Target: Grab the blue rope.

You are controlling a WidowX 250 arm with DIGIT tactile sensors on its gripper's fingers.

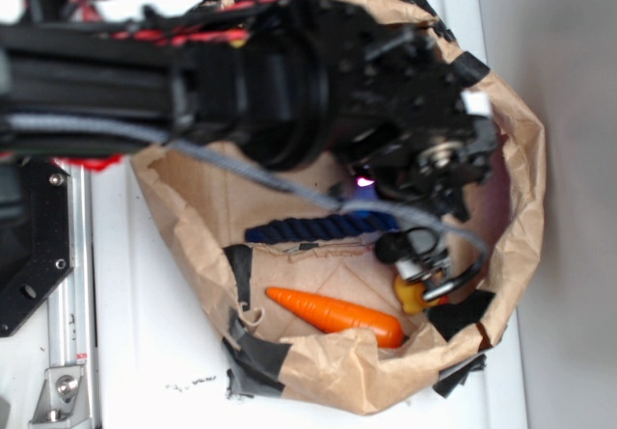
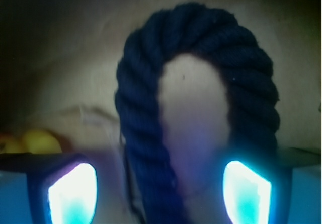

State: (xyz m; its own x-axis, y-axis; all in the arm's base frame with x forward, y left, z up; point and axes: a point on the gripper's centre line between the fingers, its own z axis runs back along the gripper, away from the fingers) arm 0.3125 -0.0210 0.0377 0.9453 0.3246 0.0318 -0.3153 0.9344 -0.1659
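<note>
From outside, light is bright and even, washing my white desk (image 1: 154,352) pale; my arm (image 1: 241,72) looms dark and blurred. My wrist view is dim and soft, with both claw (image 2: 160,189) pads (image 2: 73,194) glaring cyan-white.

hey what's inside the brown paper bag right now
The paper bag holds a blue rope, an orange carrot and something yellow. The robot arm covers the bag's upper part, so anything there is hidden.
</note>
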